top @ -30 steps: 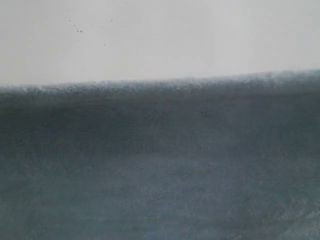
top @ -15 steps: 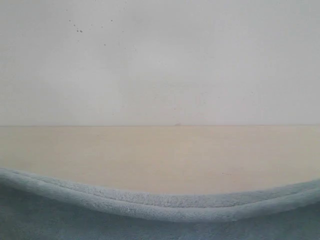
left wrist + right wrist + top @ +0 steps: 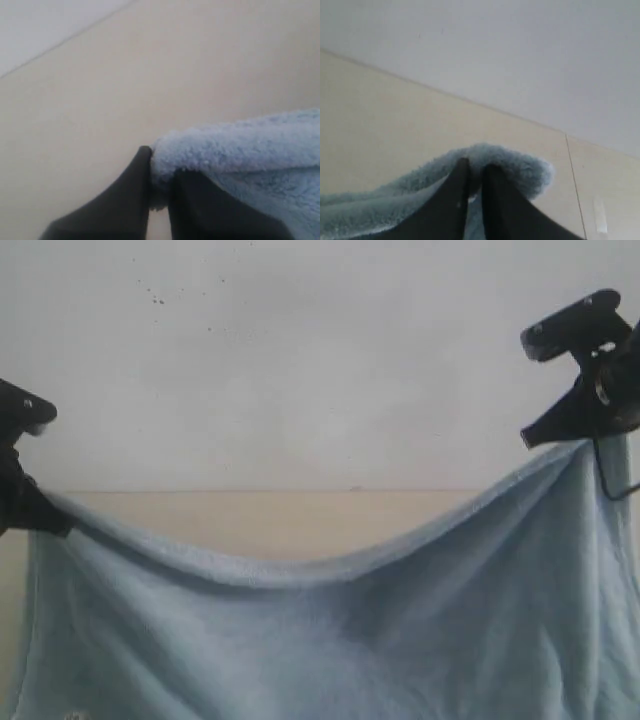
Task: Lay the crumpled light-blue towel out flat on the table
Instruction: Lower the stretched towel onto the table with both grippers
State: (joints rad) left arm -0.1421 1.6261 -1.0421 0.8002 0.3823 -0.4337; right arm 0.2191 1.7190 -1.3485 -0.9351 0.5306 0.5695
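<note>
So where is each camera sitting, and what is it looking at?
Exterior view: off the arms, facing the wall across the table; shows the towel hung between the left gripper and right gripper.
Left wrist view: on the left arm, looking past its fingers, shut on a towel corner, to the table.
Right wrist view: on the right arm, looking past its shut fingers to towel, table, wall.
Shared: towel and table in all.

One towel [image 3: 330, 640], one table [image 3: 270, 520], one wall [image 3: 320, 360], two black pairs of jaws.
</note>
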